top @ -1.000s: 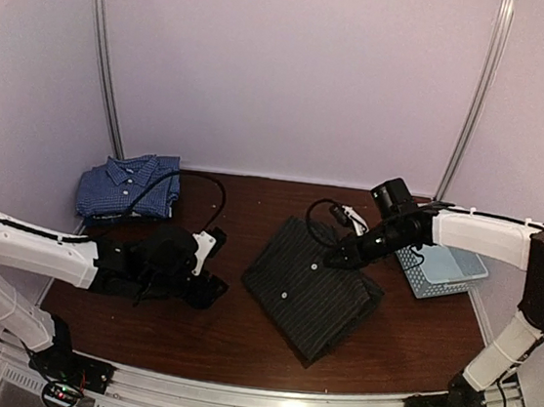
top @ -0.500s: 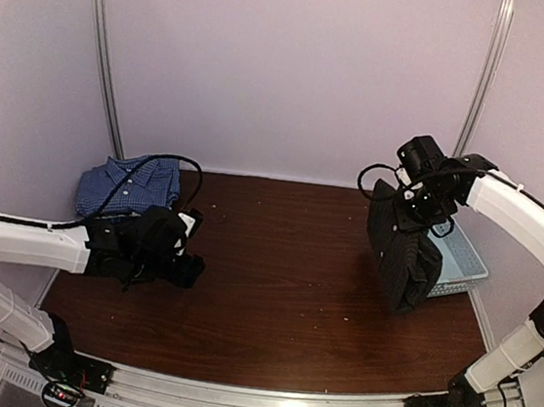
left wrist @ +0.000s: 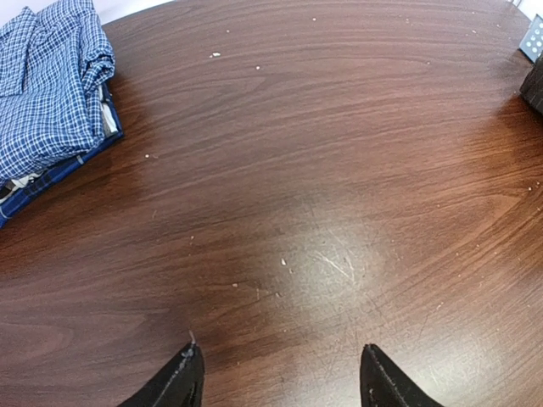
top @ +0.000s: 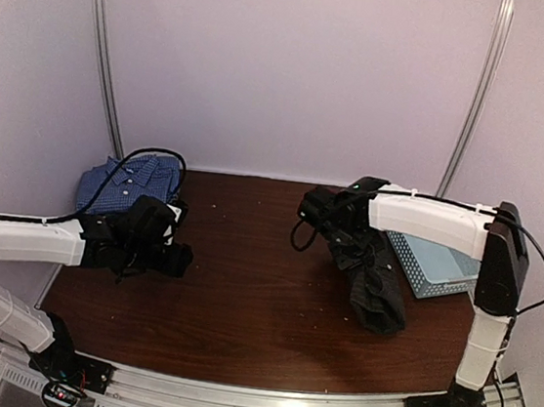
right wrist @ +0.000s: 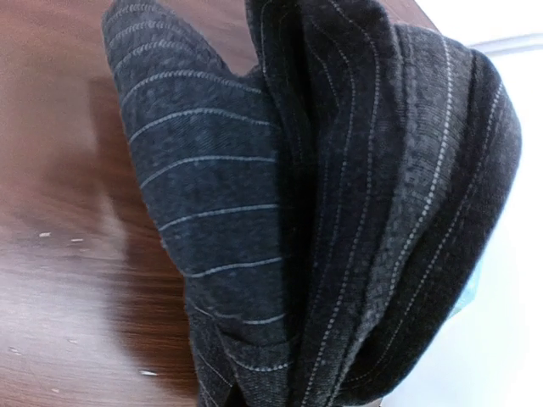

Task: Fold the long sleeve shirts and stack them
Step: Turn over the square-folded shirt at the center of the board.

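Note:
The black pinstriped shirt (top: 373, 279), folded into a bundle, hangs from my right gripper (top: 338, 231) over the table's middle right, its lower end near or on the wood. In the right wrist view the shirt (right wrist: 339, 212) fills the middle of the frame and hides the fingers. The blue checked shirt (top: 125, 183) lies folded at the back left and also shows in the left wrist view (left wrist: 47, 97). My left gripper (top: 180, 254) is open and empty just above bare wood, in front and to the right of the blue shirt; its fingertips (left wrist: 182, 377) stand wide apart.
A light blue plastic basket (top: 445, 267) stands at the right edge, behind the hanging shirt. The pale walls close in at the back and both sides. Brown table (top: 243, 289) lies between the two arms.
My right arm has swung the black shirt from above the basket leftward and lower, toward the table's middle. My left arm has shifted slightly toward the blue shirt.

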Tool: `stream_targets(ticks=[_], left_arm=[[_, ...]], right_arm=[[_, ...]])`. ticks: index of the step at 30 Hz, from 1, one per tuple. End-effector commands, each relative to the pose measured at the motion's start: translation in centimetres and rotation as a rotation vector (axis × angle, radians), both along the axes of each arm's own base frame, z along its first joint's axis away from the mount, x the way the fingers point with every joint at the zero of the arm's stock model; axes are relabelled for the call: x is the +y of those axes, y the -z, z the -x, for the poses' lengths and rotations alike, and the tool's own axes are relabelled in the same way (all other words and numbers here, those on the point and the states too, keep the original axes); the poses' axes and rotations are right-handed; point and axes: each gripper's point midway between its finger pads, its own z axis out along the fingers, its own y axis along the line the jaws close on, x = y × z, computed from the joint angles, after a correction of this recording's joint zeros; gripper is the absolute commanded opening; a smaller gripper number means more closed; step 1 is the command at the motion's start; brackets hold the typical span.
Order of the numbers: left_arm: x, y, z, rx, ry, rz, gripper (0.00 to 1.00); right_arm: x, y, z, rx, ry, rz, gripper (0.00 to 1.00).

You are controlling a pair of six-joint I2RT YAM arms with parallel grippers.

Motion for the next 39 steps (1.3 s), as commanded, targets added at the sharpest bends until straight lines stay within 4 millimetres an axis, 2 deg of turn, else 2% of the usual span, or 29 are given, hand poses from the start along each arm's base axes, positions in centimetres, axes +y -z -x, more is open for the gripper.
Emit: stream_targets(ticks=[1, 5, 8, 10, 12, 16, 21, 25, 28, 35, 39], left_arm=[[0.7, 0.2, 0.1, 0.016, -0.023, 0.009, 0.64], [1.3, 0.2, 0.0, 0.019, -0.043, 0.011, 0.64], [1.9, -0.2, -0.2, 0.01, -0.065, 0.005, 0.64], [2.3, -0.4, -0.3, 0.006, -0.079, -0.003, 0.65], [2.6, -0.7, -0.4, -0.002, -0.084, -0.007, 0.65], [2.9, -0.9, -0.4, -0.014, -0.092, -0.01, 0.65], [2.9, -0.3, -0.3, -0.002, -0.09, -0.013, 0.65], [2.9, 0.0, -0.2, 0.001, -0.089, -0.006, 0.66], [2.5, 0.0, -0.2, 0.009, -0.073, 0.019, 0.67], [1.7, -1.0, -0.7, 0.004, -0.043, 0.051, 0.7], [1.6, -1.3, -1.3, 0.012, -0.039, 0.074, 0.72]], right_arm=[[5.5, 0.6, 1.5, -0.046, -0.04, 0.025, 0.08], [12.1, 3.8, 4.1, 0.005, -0.136, -0.014, 0.21], [16.0, 6.1, 6.1, 0.039, -0.195, -0.033, 0.32], [17.9, 7.2, 7.2, 0.055, -0.221, -0.05, 0.39], [19.2, 7.4, 8.2, 0.049, -0.243, -0.065, 0.49], [20.7, 6.3, 9.6, 0.023, -0.275, -0.122, 0.68], [20.7, 4.0, 10.1, -0.009, -0.299, -0.229, 0.78], [20.5, 2.1, 10.5, -0.021, -0.338, -0.336, 0.8], [19.9, -0.1, 10.2, -0.03, -0.353, -0.45, 0.81], [18.0, -3.1, 8.0, -0.02, -0.395, -0.746, 0.81], [15.4, -2.1, 4.6, -0.014, -0.357, -0.865, 0.77]])
